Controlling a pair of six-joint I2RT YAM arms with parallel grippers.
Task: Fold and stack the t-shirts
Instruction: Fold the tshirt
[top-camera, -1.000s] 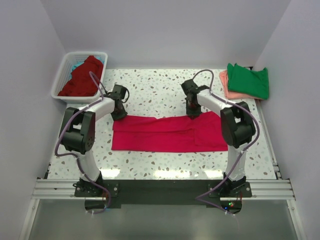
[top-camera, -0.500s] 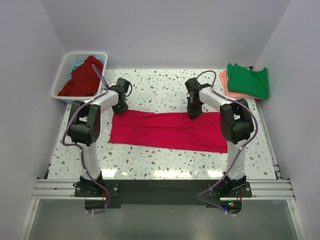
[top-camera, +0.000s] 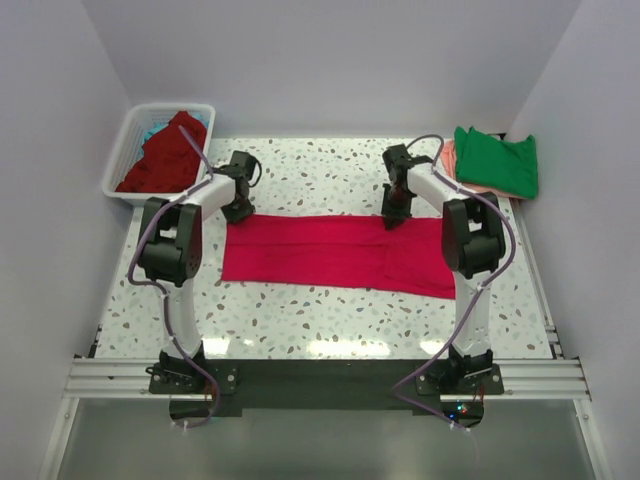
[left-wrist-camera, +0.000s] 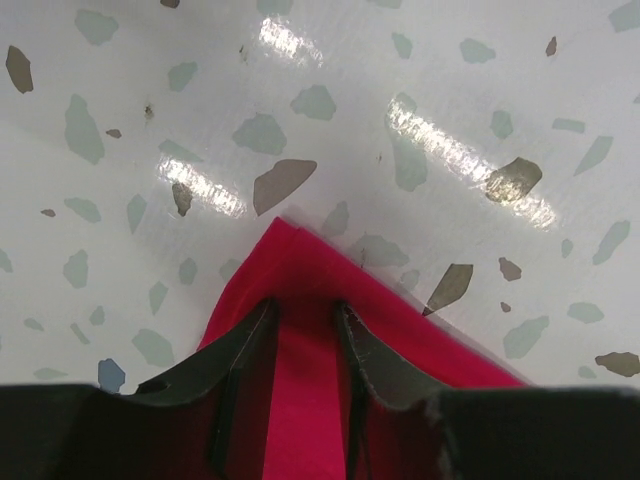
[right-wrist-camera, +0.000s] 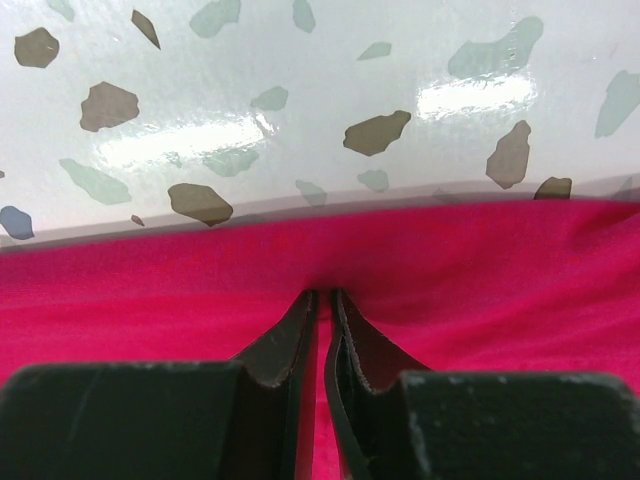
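The crimson-pink t-shirt (top-camera: 335, 255) lies as a long folded band across the middle of the worktop (top-camera: 320, 170), its long sides running left to right. Both arms work its far edge. The left jaws sit at the far-left corner, narrow, with a strip of the cloth between them and the corner's tip poking out beyond. The right jaws sit right of the middle on the same edge, all but closed, with the hem puckered into them. Two grips spread along one edge suggest the band is meant to be lifted or dragged as one piece, so the fold stays straight and does not sag at one end.

The shirt's near edge lies flat and free, with a broad strip of bare worktop between it and the arm bases, so there looks to be room to bring the far edge over toward the near side. Beyond the far edge there is also open surface up to the back wall. At the far-left corner stands the white basket (top-camera: 122, 152) holding a dark red shirt (top-camera: 165, 155) over a glimpse of teal cloth (top-camera: 152, 131), close behind the left arm. At the far-right corner a folded green shirt (top-camera: 497, 160) rests on a salmon-pink one (top-camera: 450, 168), near the right arm's elbow; a wide swing there could brush that stack.
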